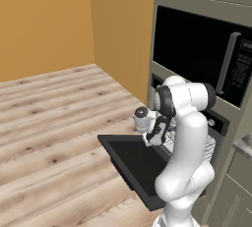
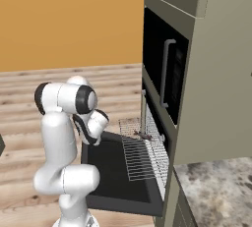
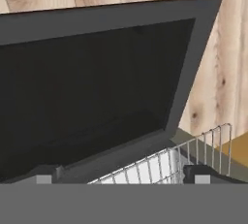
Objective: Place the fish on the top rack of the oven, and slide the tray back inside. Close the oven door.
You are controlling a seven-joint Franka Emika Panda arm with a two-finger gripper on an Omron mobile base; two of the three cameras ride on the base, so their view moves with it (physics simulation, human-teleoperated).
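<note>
Wooden flooring lies under the lowered oven door (image 2: 115,172); wide-open hand (image 3: 123,178) could knock the extended top rack (image 2: 145,155) askew.

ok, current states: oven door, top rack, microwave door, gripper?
oven door: folded fully down, flat.
top rack: slid out over the door; whether the fish lies on it is unclear.
microwave door: shut.
gripper: open, empty, above the rack's edge.

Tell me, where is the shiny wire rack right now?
In the right base view the top rack is slid out of the oven, lying flat over the open oven door, right of the robot's arm.
</note>
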